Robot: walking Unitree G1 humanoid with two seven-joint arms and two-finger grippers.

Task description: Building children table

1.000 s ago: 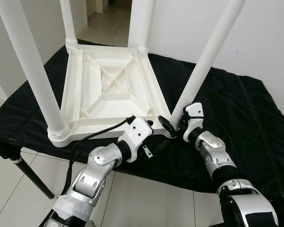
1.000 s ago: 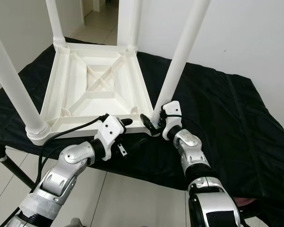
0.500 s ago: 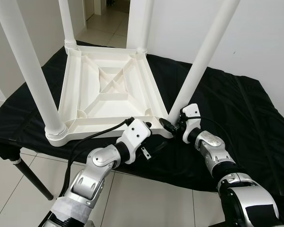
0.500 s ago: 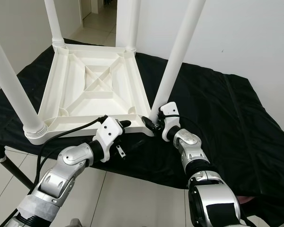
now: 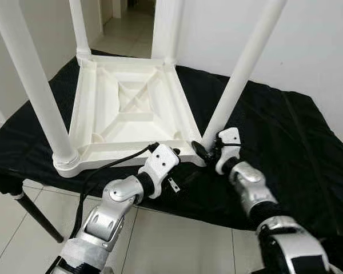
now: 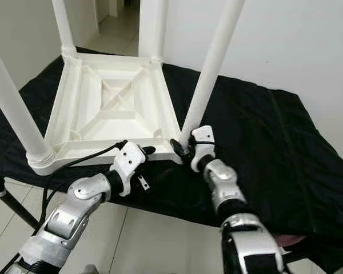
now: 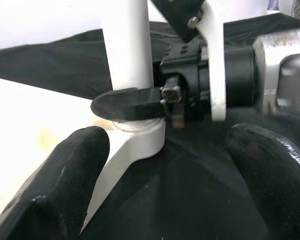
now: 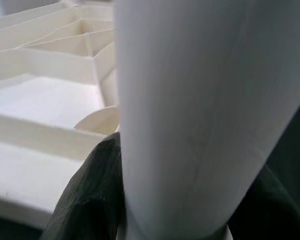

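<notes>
The four round white plastic table legs (image 5: pixel 35 97) run out past the top edge above the upturned white ribbed tabletop (image 5: pixel 128 111). The black cloth (image 6: pixel 274 154) hides the stand beneath that tabletop, apart from one dark leg. Close to the tabletop's near corner, the right gripper's far finger lies hidden behind the leg.
</notes>
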